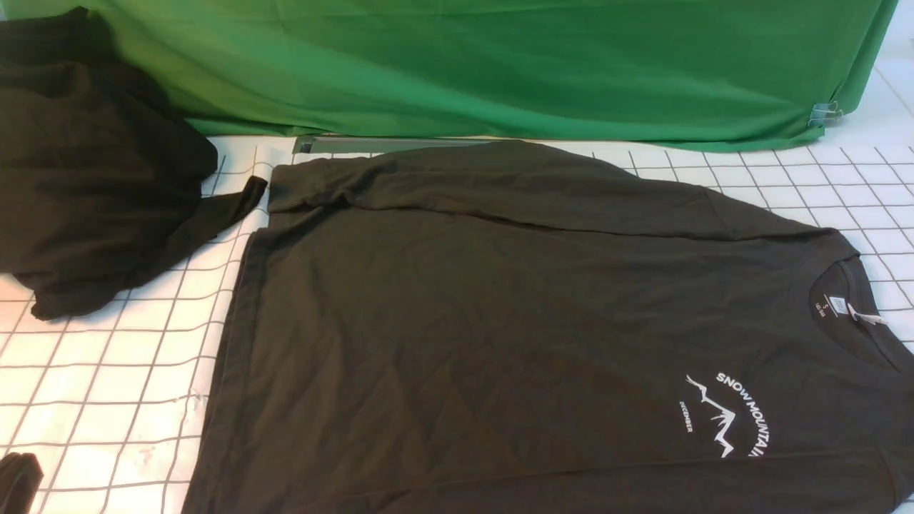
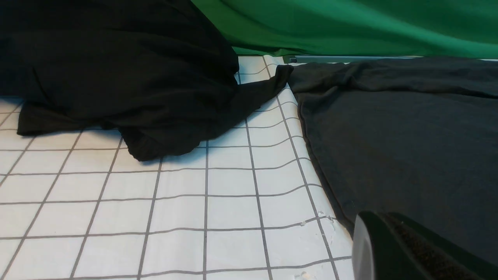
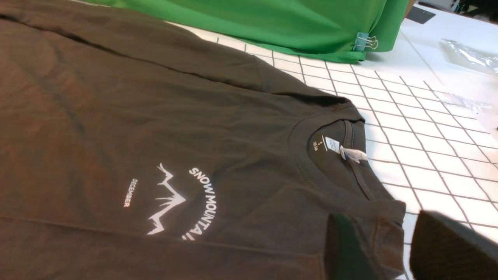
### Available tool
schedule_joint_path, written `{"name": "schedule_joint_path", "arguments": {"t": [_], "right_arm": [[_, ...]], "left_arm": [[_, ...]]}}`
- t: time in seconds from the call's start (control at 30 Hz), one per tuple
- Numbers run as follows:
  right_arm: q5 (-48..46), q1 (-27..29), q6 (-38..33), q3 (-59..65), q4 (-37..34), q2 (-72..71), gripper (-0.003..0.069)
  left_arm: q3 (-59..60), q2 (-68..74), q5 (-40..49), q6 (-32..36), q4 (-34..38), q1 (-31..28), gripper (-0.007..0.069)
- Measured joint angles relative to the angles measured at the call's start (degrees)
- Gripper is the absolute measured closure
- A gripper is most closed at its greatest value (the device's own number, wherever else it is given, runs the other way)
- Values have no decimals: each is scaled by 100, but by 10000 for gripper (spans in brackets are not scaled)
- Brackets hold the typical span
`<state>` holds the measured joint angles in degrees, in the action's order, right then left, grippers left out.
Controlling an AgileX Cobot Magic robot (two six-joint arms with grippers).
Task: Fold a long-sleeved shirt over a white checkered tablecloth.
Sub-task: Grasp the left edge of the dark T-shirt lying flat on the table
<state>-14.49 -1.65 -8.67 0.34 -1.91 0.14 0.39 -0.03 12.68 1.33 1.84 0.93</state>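
The long-sleeved shirt [image 1: 500, 321] lies flat on the white checkered tablecloth [image 1: 107, 371], neck and white label to the right, the "SNOW MOUNTAIN" print [image 1: 742, 414] facing up. Its far sleeve is folded along the far side, down to the hem. My left gripper [image 2: 375, 219] is shut with nothing in it, well above the tablecloth [image 2: 175, 214] beside the shirt's [image 2: 408, 136] hem; in the front view its dark tip [image 1: 20, 464] pokes in at the bottom left corner. My right gripper [image 3: 383, 233] is open, its fingers standing either side of the shirt's [image 3: 155, 116] shoulder corner by the collar.
A blacker garment bundle [image 1: 86, 178] is heaped at the back left, one flap reaching towards the shirt. A green cloth [image 1: 500, 64] hangs along the back, pinned by a binder clip [image 1: 821, 114]. Clear plastic bags [image 3: 470, 56] lie beyond the tablecloth [image 3: 428, 155] on the right.
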Motion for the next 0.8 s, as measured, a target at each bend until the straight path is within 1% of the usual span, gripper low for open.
{"name": "schedule_joint_path", "arguments": {"t": [0.63, 0.67, 0.73, 0.8], "right_arm": [[0, 0, 0, 0, 0, 0, 417], [0, 0, 0, 0, 0, 0, 417], [0, 0, 0, 0, 0, 0, 417], [0, 0, 0, 0, 0, 0, 417]], "left_arm": [[0, 0, -60, 0, 12, 0, 622], [0, 0, -170, -8, 91, 0, 622], [0, 0, -537, -188, 576, 0, 620], [0, 0, -1038, -484, 1253, 0, 617]]}}
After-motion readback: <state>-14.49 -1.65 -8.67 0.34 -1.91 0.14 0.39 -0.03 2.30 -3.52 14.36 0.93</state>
